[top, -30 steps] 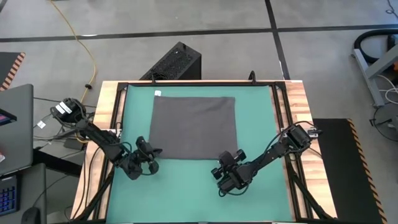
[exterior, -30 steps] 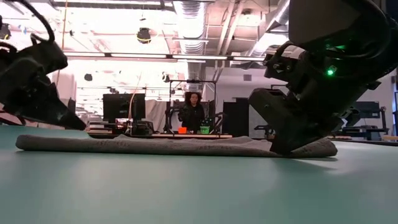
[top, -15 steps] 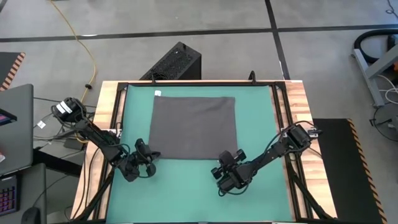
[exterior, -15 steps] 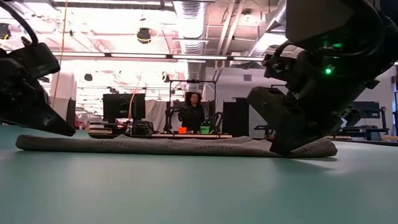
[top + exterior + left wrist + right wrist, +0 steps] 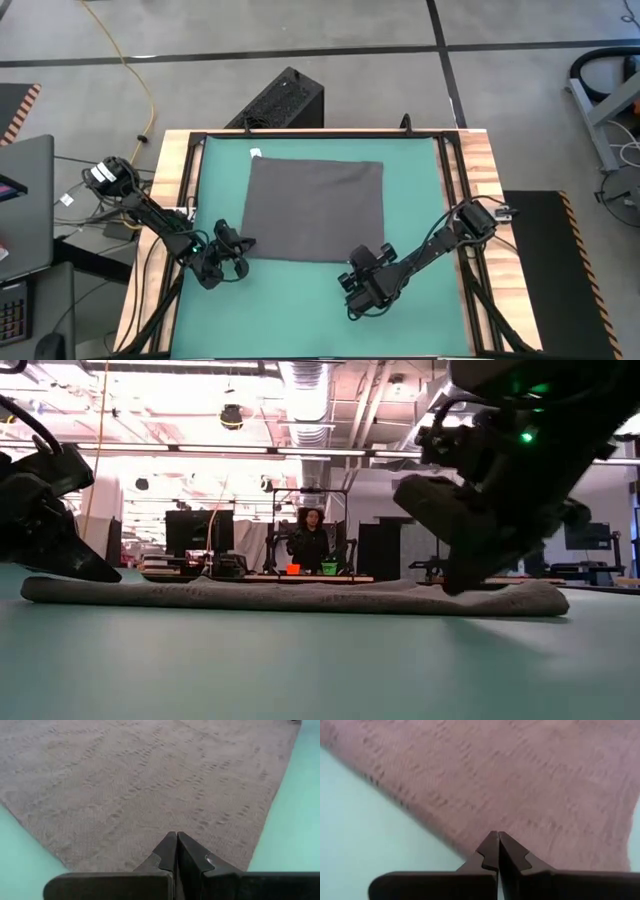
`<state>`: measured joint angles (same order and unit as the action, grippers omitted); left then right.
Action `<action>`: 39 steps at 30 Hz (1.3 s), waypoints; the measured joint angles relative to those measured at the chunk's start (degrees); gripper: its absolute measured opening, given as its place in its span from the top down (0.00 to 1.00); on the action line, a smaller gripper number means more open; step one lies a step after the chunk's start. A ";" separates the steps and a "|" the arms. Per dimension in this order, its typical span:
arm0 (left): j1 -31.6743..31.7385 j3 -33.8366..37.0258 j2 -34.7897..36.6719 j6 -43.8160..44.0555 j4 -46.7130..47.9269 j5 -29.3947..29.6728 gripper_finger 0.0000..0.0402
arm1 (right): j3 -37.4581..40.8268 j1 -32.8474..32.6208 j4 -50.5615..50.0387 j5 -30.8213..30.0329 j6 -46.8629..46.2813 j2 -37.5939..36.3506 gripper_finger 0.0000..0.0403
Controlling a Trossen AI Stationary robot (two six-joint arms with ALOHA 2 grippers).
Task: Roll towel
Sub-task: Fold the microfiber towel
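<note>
The dark grey towel (image 5: 313, 208) lies spread flat on the green mat (image 5: 300, 300), its white tag (image 5: 254, 153) at the far left corner. My right gripper (image 5: 379, 252) is at the towel's near right corner, shut just above the cloth. My left gripper (image 5: 243, 243) is shut, with its tips (image 5: 176, 836) over the towel's near left corner (image 5: 105, 574). I cannot tell whether the left gripper touches the cloth. My right gripper has nothing between its two shut fingers. They slant down from the table's right side. The corner (image 5: 520, 598) is barely raised, and the rest lies flat.
A black frame and wooden boards (image 5: 480, 170) border the mat. Bare mat lies between the towel and the near edge. Beyond the table a person (image 5: 310, 535) sits among monitors. A black box (image 5: 280, 100) stands on the floor past the far edge.
My right gripper has risen a little and drawn back toward the table's near edge. The towel's near right corner has shifted with it toward the near right, while the far edge has stayed flat on the mat.
</note>
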<state>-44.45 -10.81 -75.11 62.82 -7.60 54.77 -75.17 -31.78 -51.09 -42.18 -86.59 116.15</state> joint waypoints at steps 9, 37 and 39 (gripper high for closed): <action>0.00 -2.43 1.81 -6.61 -6.54 0.73 1.00 | -1.24 -0.08 1.94 -0.43 2.90 -0.44 0.92; 13.86 -10.82 -8.22 -43.06 -36.96 -20.25 1.00 | -15.26 -4.06 -25.28 8.71 32.51 -0.84 0.37; 15.01 -10.82 -8.22 -43.09 -36.96 -21.54 1.00 | -14.62 -4.91 -23.86 8.85 33.78 -0.62 0.37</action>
<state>-29.44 -21.63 -83.33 19.73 -44.56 33.23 -89.79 -36.69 -74.95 -33.33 -52.82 115.53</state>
